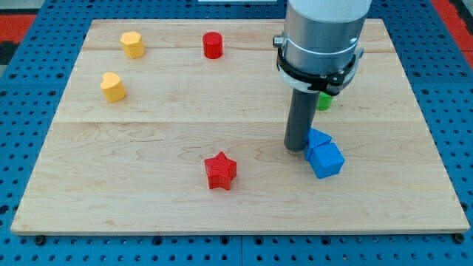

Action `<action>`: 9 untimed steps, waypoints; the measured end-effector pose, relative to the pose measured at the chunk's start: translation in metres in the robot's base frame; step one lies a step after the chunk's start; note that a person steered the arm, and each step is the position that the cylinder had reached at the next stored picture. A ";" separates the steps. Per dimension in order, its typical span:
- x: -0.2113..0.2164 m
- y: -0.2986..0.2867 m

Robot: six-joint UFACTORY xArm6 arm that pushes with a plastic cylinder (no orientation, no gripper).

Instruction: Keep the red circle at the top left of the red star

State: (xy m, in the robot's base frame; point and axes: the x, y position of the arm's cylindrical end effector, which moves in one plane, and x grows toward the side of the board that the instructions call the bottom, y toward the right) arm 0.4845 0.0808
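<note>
The red circle (213,45), a short cylinder, stands near the view's top, left of centre. The red star (220,171) lies lower down, near the board's middle bottom, almost straight below the circle and a touch to the right. My tip (297,148) rests on the board right of the star, touching the left side of a blue block (318,137). The tip is far from the red circle and about a hand's width right of the star.
A second blue cube (326,159) sits just right and below my tip. A green block (324,100) is partly hidden behind the arm. Two yellow blocks (133,44) (113,86) lie at the view's upper left. The wooden board (148,207) sits on a blue pegboard.
</note>
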 end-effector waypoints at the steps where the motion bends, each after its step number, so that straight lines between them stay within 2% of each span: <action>1: -0.062 -0.032; 2: -0.116 -0.048; 5: -0.203 -0.006; 6: -0.262 -0.018; 7: -0.289 -0.062; 8: -0.278 -0.093; 9: -0.236 -0.114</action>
State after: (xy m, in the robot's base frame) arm 0.2480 -0.0328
